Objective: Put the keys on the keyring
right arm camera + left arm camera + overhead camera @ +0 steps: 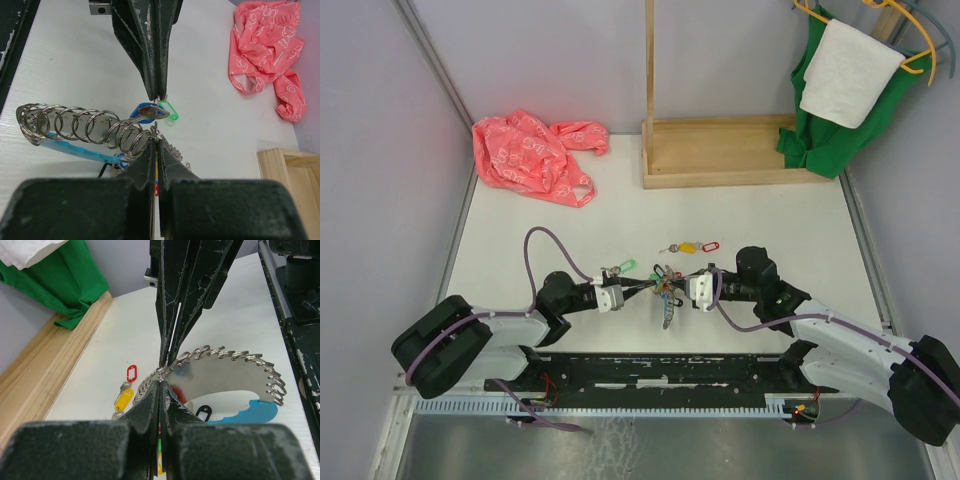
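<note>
No text, number or brand can be read in any view. The pink cloth carries a white printed pattern, perhaps lettering or a logo, but it is too blurred and crumpled to make out.

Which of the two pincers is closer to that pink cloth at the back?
The left. The left pincer lies right of the pink cloth, toward the bases; the right pincer faces it from farther right.
</note>
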